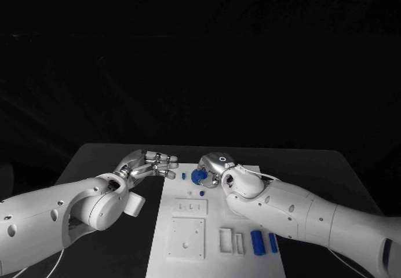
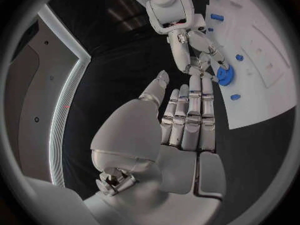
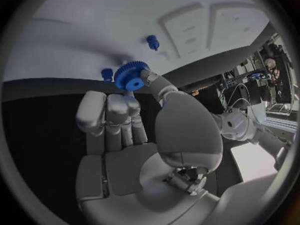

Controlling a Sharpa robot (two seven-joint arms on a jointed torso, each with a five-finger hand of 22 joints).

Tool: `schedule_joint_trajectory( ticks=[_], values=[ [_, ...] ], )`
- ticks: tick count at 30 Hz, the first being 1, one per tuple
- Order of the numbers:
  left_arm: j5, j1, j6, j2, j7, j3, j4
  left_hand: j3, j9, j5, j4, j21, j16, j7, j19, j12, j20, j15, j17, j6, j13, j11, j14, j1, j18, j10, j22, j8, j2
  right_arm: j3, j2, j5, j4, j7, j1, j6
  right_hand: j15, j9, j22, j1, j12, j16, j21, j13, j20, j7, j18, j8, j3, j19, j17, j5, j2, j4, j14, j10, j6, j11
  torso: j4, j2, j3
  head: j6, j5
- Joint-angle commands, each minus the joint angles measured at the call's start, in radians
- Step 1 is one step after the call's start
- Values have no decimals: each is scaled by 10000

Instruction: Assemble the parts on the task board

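broadly, a black table (image 1: 109, 156) is seen carrying the white task board (image 1: 213, 249), a long plate set at its middle and running toward the robot. the left arm (image 1: 50, 217) is brought in over the table just beside the board's left edge, and the right arm (image 1: 325, 217) is laid across the board's right side. the left hand (image 1: 153, 164) is held released, its fingers (image 2: 190, 110) straight and side by side with nothing in them, off the board's far left corner; whether it touches the table cannot be told. the right hand (image 1: 215, 168) is seen grasping a blue gear (image 1: 199, 176), pinched between thumb and fingertips (image 3: 128, 102) over the far end of the board, near the left hand's fingertips; whether the gear is touching the board cannot be told. two raised white panels (image 1: 189, 223) are set on the near left part of the board. two upright blue blocks (image 1: 263, 241) are stood on its near right part, beside the right arm. small blue pegs (image 1: 193, 193) are dotted on the board just below the gear, one (image 3: 152, 41) visible beyond the gear in the right wrist view.
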Motion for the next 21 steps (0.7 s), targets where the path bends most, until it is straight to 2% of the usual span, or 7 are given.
schedule_joint_trajectory(
  ticks=[1, 8, 21],
  values=[
    [-24, 9, 127, 35, 62, 5, -2, -33, 15, 66, -54, 16, 28, -2, -35, 9, 3, 61, -7, -38, 16, 19, 1, 10, -37, -52, -3, -2, 117, -12, 100, -295, -155, -130, -4, -14, -65, 25, 1347, 103, -45, -35, 63, 12, -86, -70, -71, 34, -28, 371, -13, -21, 40, 49, -19, 76, 332, -8, -9, -5, 11, 7, 4],
    [-24, 9, 140, 58, 51, 5, -20, -33, 15, 66, -54, 16, 28, -2, -35, 9, 3, 61, -7, -38, 16, 19, 1, 10, -37, -52, -3, -2, 117, -26, 266, -347, -433, -185, -17, 18, -62, 24, 1349, 124, -84, -58, 70, -9, -83, -62, -72, 35, -24, 373, -38, -17, 44, 43, -22, 50, 302, -8, -9, 0, 19, 27, -2],
    [-24, 8, 168, 92, 21, 4, -69, -30, 16, 68, -62, 30, 26, 0, -46, 8, 5, 65, -9, -42, 16, 22, -3, -16, -36, -59, -1, 0, 125, -62, 343, -322, -662, -242, -54, 391, -56, 22, 1343, 107, -148, -110, 41, -50, -77, -50, -68, 33, -35, 366, -89, -25, 32, 43, -35, 11, 263, 2, -29, 2, 25, -28, 9]
  ],
)
